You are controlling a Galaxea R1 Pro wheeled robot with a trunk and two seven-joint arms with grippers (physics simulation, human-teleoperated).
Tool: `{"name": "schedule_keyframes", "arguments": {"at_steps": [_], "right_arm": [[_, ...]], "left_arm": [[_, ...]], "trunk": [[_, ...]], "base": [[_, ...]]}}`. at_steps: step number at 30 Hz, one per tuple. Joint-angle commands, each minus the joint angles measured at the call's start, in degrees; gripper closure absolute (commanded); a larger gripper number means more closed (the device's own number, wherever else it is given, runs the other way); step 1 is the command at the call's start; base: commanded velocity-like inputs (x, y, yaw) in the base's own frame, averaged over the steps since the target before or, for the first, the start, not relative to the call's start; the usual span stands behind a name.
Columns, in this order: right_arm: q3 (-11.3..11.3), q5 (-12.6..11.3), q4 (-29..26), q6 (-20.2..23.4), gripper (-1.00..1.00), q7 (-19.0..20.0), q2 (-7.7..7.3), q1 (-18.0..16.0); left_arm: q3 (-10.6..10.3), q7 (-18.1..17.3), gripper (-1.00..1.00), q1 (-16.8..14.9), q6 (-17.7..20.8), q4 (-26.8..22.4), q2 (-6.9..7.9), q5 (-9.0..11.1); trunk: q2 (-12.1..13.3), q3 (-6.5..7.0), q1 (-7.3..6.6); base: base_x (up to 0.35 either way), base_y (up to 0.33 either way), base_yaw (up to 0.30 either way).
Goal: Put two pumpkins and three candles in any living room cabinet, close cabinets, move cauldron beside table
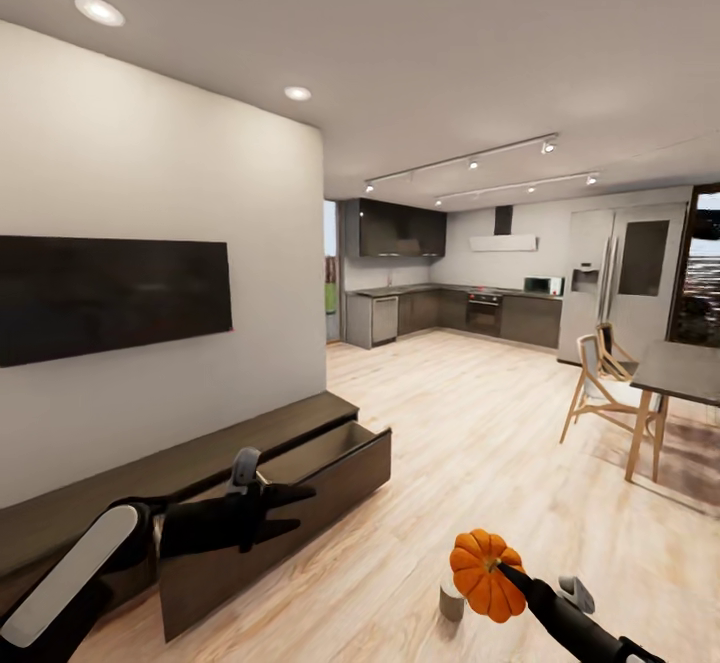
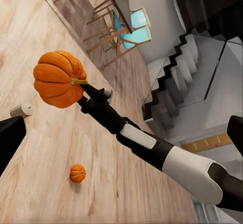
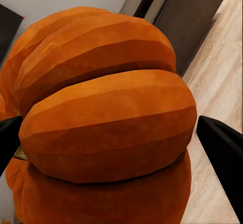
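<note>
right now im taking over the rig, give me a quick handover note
Right gripper: shut on a pumpkin, held above the floor.
Left gripper: holds nothing, hovering by the cabinet; its jaws are hard to read.
Cabinet: end drawer pulled open.
Second pumpkin lies on the floor; one candle stands below the held pumpkin.
Done: drawer opened, one pumpkin picked up.
Left: stow both pumpkins and the candles, close the cabinet, place the cauldron.

One orange ribbed pumpkin is held above the floor; another and a candle rest below; the cabinet drawer is open.
</note>
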Motion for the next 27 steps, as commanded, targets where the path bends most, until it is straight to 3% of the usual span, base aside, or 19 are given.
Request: {"name": "schedule_keyframes", "arguments": {"at_steps": [1, 11, 27], "right_arm": [[0.09, -0.63, 0.16, 0.56, 1.00, 0.28, 0.01, -0.11], [0.09, -0.63, 0.16, 0.54, 1.00, 0.25, 0.01, -0.11], [0.09, -0.64, 0.18, 0.47, 1.00, 0.19, 0.01, -0.11]], "left_arm": [[-0.03, 0.34, -1.00, -0.03, 0.05, -0.06, 0.05, 0.42], [-0.02, 0.35, -1.00, -0.03, 0.05, -0.14, 0.05, 0.38], [0.05, 0.35, -1.00, -0.03, 0.05, -0.09, 0.13, 0.42]], "trunk": [[-0.08, -0.02, 0.06], [-0.08, 0.50, 0.06], [-0.08, 1.34, 0.06]], "base": [[0.216, 0.002, -0.251], [0.267, 0.000, -0.252], [0.014, 0.037, -0.252]]}}
